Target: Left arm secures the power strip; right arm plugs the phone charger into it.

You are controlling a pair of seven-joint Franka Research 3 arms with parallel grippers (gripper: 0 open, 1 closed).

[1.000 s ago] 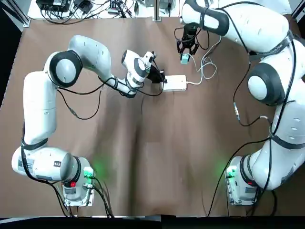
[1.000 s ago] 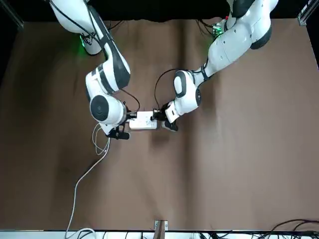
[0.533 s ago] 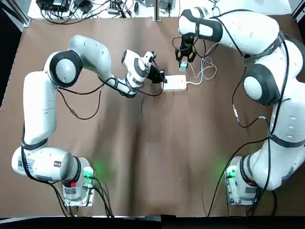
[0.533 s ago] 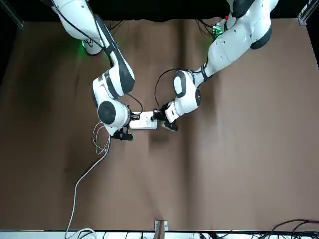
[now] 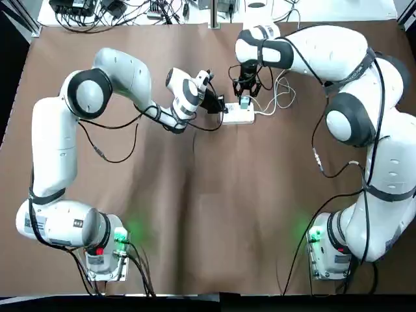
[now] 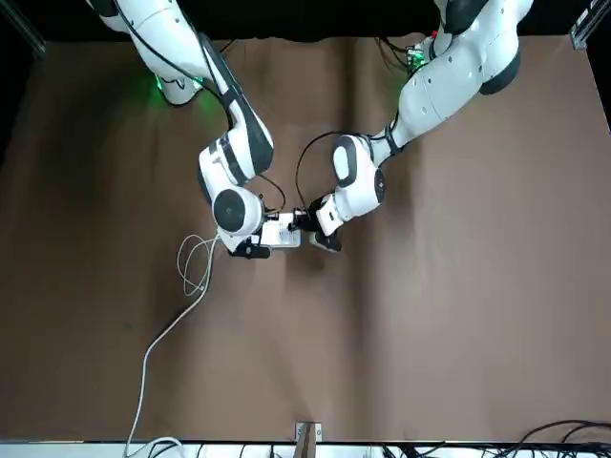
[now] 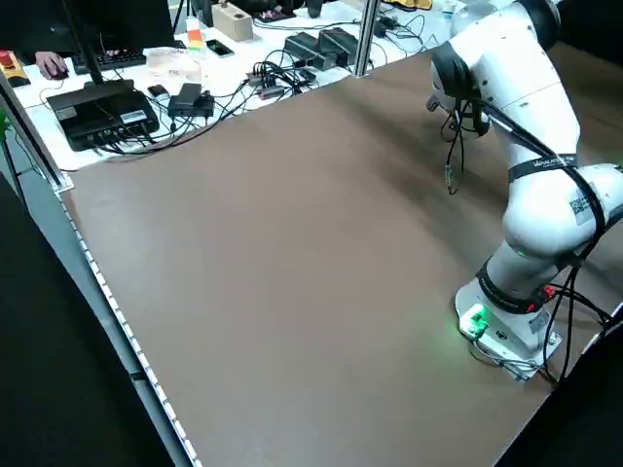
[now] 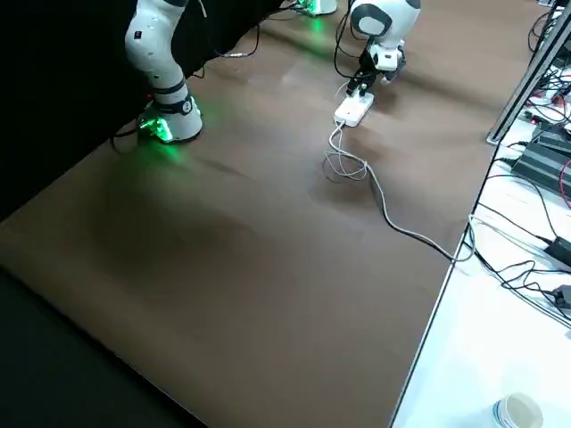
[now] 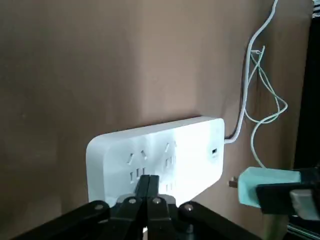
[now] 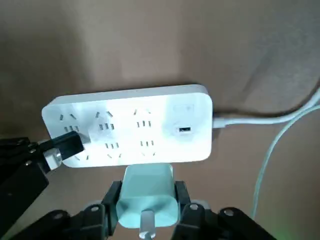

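Observation:
The white power strip lies flat on the brown table, sockets up. My left gripper is shut, its tips pressed down on the strip's end opposite the cord. My right gripper is shut on the teal phone charger, holding it just beside the strip's long far edge. In the right wrist view the charger sits between the fingers, close to the power strip. Its thin white cable loops on the table beside the strip's thick cord.
The thick cord runs across the table to its far edge. Cables and electronics crowd the white bench behind the table, beside a metal post. A paper cup stands on that bench.
My right gripper has carried the charger from farther back toward the robot, down to the strip's far edge. The left gripper and the strip have stayed put.

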